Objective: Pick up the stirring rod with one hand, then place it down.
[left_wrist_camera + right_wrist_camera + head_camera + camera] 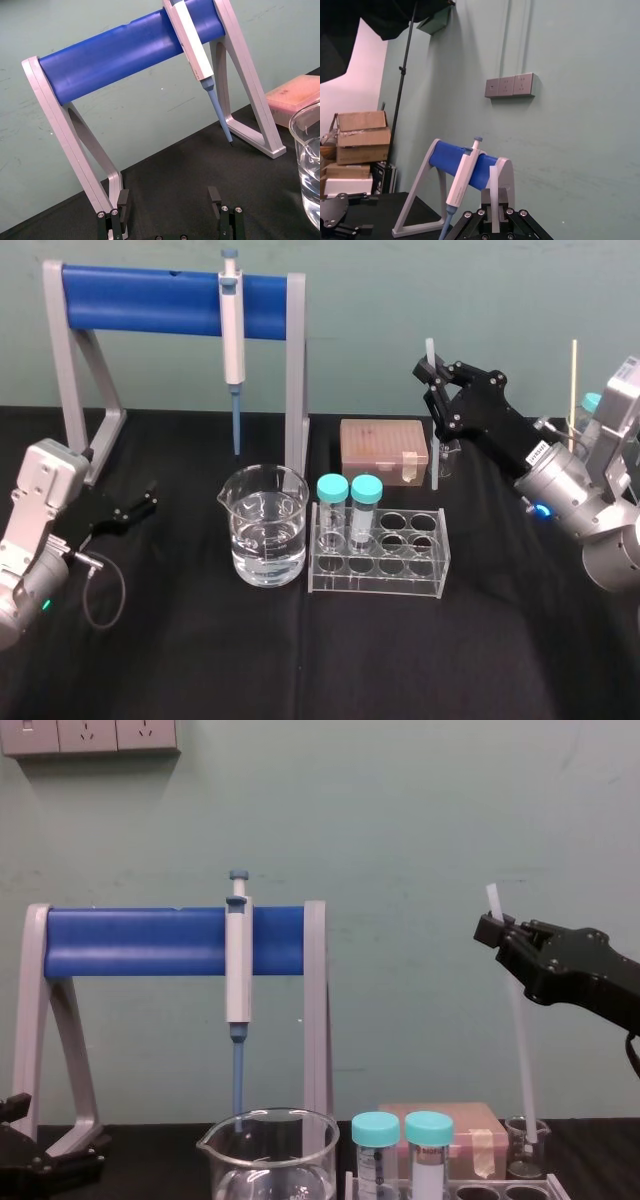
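- Centrally on the black table [300, 670] stands a large beaker [266, 530] of clear liquid, with a clear tube rack [400, 562] just to its right holding two capped tubes [333, 512] at its left end.
- Behind them, a pipette stand [150, 300] with a blue crossbar carries a hanging pipette [232, 335], whose blue tip points down behind the large beaker.
- A pinkish tip box [378, 445] sits behind the rack, and a small beaker [450, 456] stands just beside its right end.
- The stirring rod [519, 1040] is nearly upright at the right rear of the table. Its lower end is at the rim of the small beaker, and whether it dips inside cannot be told.
- The right gripper [434, 372] is closed around the rod near its top, so a short length sticks up above the fingers and most of it hangs below.
- The right arm reaches in from the right, raised well above the table, its gripper pointing left and slightly upward.
- The left gripper [143, 504] rests low at the table's left side near the stand's foot, its fingers [123, 200] spread apart and holding nothing.
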You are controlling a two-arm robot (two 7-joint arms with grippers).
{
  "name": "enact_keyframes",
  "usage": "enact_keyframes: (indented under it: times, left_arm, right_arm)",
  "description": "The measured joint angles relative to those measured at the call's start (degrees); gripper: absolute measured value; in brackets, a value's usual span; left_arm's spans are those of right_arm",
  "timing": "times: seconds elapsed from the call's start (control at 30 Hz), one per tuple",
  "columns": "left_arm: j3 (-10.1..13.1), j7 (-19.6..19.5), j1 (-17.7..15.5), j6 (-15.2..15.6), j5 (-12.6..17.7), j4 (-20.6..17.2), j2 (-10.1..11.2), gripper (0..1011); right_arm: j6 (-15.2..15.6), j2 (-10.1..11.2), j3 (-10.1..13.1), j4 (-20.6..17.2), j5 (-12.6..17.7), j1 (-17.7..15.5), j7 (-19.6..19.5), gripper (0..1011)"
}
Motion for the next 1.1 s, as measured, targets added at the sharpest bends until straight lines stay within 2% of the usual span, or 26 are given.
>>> enact_keyframes:
  times: [1.1]
  left_arm:
    - [0.0, 0.0, 0.0, 0.0, 0.0, 0.0, 0.0, 1000]
  right_arm:
    - [0.3, -0.3, 0.3, 0.3, 0.1, -0.2, 0.0, 72]
